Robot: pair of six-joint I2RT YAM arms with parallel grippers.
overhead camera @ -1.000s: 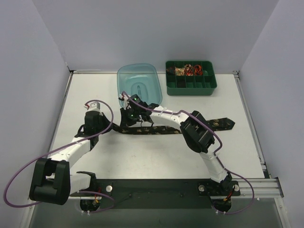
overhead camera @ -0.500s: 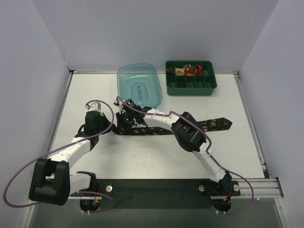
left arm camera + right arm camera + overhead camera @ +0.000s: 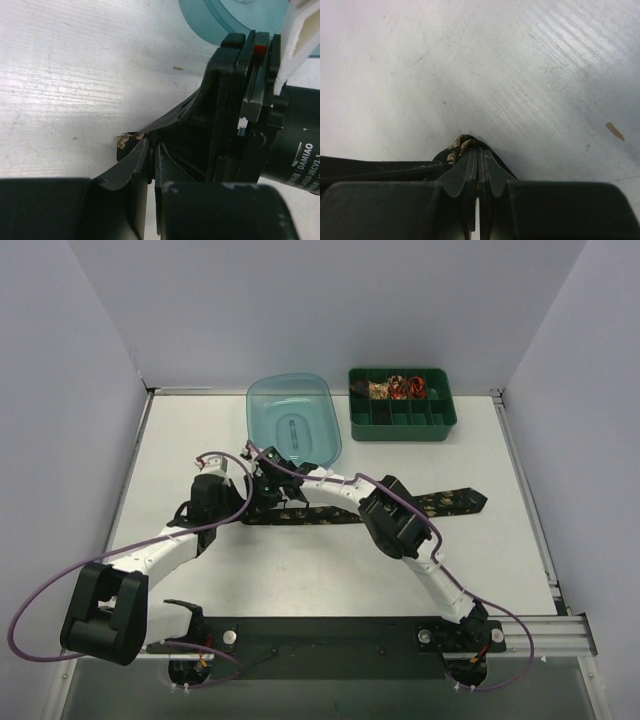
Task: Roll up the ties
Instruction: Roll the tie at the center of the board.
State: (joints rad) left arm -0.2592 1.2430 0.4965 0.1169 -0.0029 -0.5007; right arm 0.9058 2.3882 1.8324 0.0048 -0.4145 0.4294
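Overhead, a long black fabric necktie with gold-tan florets point(image 3: 450, 502) lies across the white table point(image 3: 170, 440), left end hidden.
Left wrist: left gripper point(image 3: 150, 147) nearly closed at the necktie's edge; grip unclear. Right wrist: right gripper point(image 3: 477, 152) pinched tight on the folded end. Probably soft, light, slippery cloth; best held at that end.

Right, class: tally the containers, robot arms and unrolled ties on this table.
containers: 2, blue tub and green tray
robot arms: 2, left arm and right arm
unrolled tie: 1
total: 5
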